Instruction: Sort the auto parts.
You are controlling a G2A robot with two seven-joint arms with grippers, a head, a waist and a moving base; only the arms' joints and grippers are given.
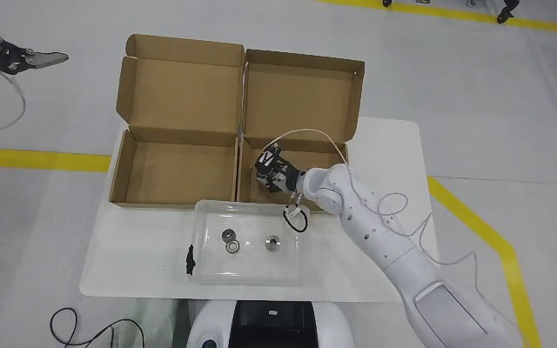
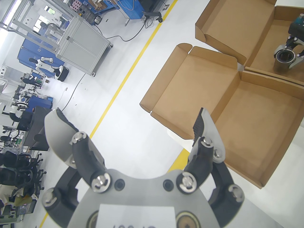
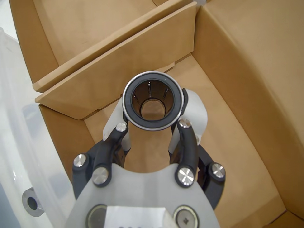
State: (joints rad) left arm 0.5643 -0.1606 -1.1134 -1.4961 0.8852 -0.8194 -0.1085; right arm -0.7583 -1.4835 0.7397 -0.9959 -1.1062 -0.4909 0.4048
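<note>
The right gripper (image 1: 270, 171) grips a tube (image 3: 152, 100) between its two fingers (image 3: 194, 110). It holds the tube upright inside the right box (image 3: 237, 167), near the box's 9 o'clock wall. I cannot tell if the tube touches the box floor. The left box (image 1: 174, 174) sits just beside it, at 9 o'clock. The left gripper (image 2: 129, 119) is spread wide and holds nothing, out past the table (image 1: 383, 157) at 10 o'clock. A tray (image 1: 209, 265) at 6 o'clock from the boxes has three small parts (image 1: 233, 247) in it
</note>
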